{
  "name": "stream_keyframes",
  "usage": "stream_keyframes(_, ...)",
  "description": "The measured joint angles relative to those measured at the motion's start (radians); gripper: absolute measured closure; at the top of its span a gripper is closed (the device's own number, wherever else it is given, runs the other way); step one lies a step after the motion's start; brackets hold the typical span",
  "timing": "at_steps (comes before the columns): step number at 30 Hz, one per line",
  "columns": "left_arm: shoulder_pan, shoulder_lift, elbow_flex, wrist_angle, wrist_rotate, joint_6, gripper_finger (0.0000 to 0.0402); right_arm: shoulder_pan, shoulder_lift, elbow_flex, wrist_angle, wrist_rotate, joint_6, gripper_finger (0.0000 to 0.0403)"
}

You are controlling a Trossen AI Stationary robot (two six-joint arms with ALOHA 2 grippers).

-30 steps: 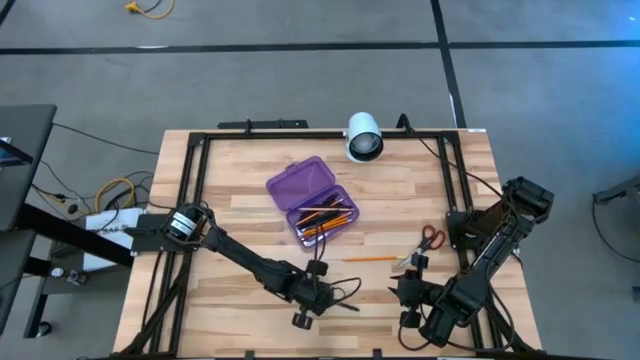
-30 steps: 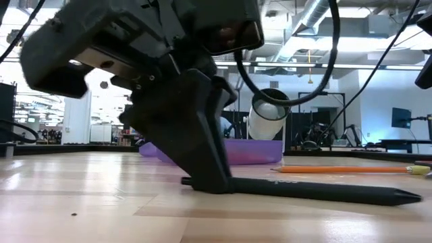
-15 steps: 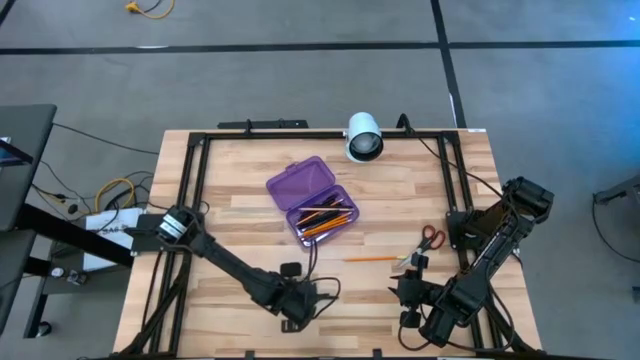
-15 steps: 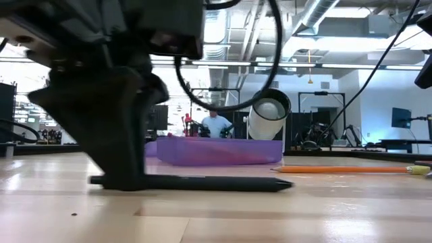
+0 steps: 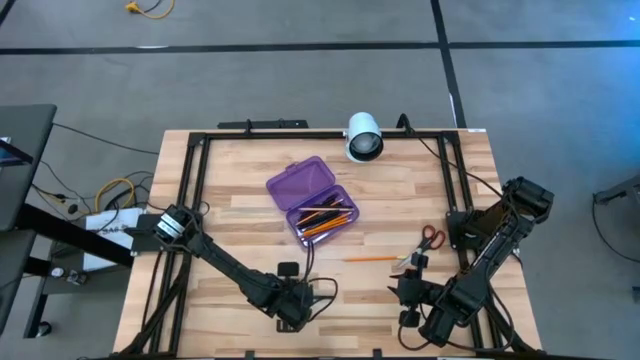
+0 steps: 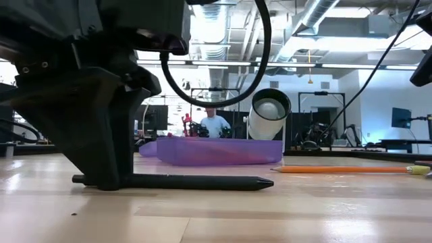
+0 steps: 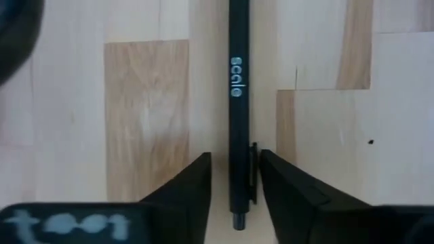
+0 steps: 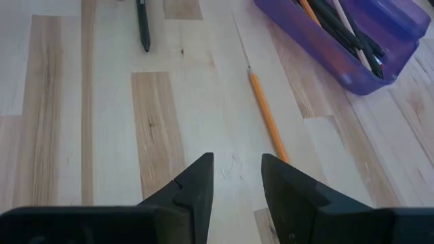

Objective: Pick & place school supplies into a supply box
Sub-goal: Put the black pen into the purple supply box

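A black pen [image 7: 239,102] lies flat on the wooden table near its front edge. My left gripper [image 7: 235,159] points down over the pen's clip end, open. One finger stands on either side of the pen, with a thin gap each way. In the low view its finger [image 6: 101,135] reaches down to table level beside the pen [image 6: 202,182]. The purple supply box [image 5: 312,200] stands open at the middle, with pencils and pens inside. An orange pencil [image 5: 370,259] and red-handled scissors [image 5: 432,238] lie on the table. My right gripper [image 8: 236,169] hovers open at the front right.
A white cylindrical camera [image 5: 364,137] stands at the far edge behind the box. A black frame [image 5: 190,180] runs round the tabletop. Bare wood lies between the pen and the box. A person [image 6: 214,125] shows in the room far behind the table.
My left gripper has gone toward the table's left edge and rolled, so its fingers stand more upright. The black pen has slid leftward along the table with it and now lies flat.
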Motion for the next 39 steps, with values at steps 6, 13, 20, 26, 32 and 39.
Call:
stream_keyframes(6,0.012,-0.002,0.000,0.010,-0.004,0.005,0.0235,0.000,0.000,0.000,0.000,0.001,0.000,0.0285)
stream_keyframes(13,0.013,-0.002,0.000,0.078,-0.009,0.041,0.0225,0.000,0.000,0.000,0.000,0.002,0.000,0.0285)
stream_keyframes(20,0.016,-0.001,0.000,0.160,-0.002,0.072,0.0232,-0.001,0.000,0.000,0.000,0.004,-0.001,0.0285)
stream_keyframes(26,0.025,-0.001,0.000,0.206,0.047,0.116,0.0233,-0.001,0.000,0.000,0.000,0.005,0.000,0.0285)
stream_keyframes(32,0.042,0.019,-0.011,0.211,0.098,0.096,0.0233,0.000,0.000,0.000,0.000,0.006,-0.001,0.0285)
stream_keyframes(39,0.044,0.019,-0.024,0.205,0.065,0.062,0.0234,-0.001,0.000,0.000,0.000,0.006,-0.001,0.0285)
